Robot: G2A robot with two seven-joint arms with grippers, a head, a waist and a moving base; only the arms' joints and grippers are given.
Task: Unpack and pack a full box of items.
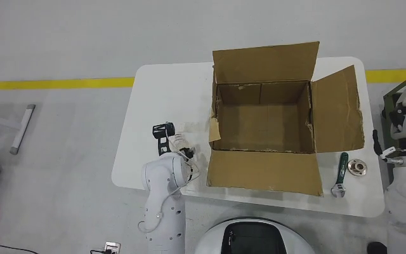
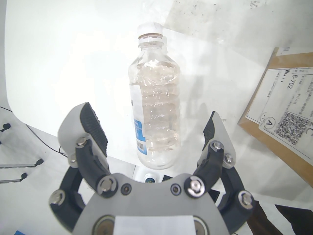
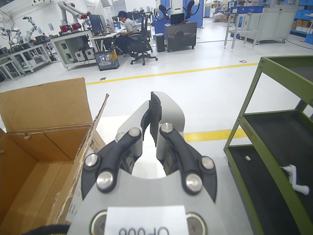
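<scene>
The left arm (image 1: 166, 184) stands at the robot's left front, its white forearm pointing away from the robot and its wrist bent so that the left gripper (image 2: 150, 113) aims ahead and downward. That gripper's jaws stand wide apart, and the two grey fingers (image 2: 71, 125) turn their ribbed black faces toward each other across the gap. The right gripper (image 3: 152, 121) is held about level and aims outward, its jaws closed so that the ribbed black pads (image 3: 156, 108) press flat together.
</scene>
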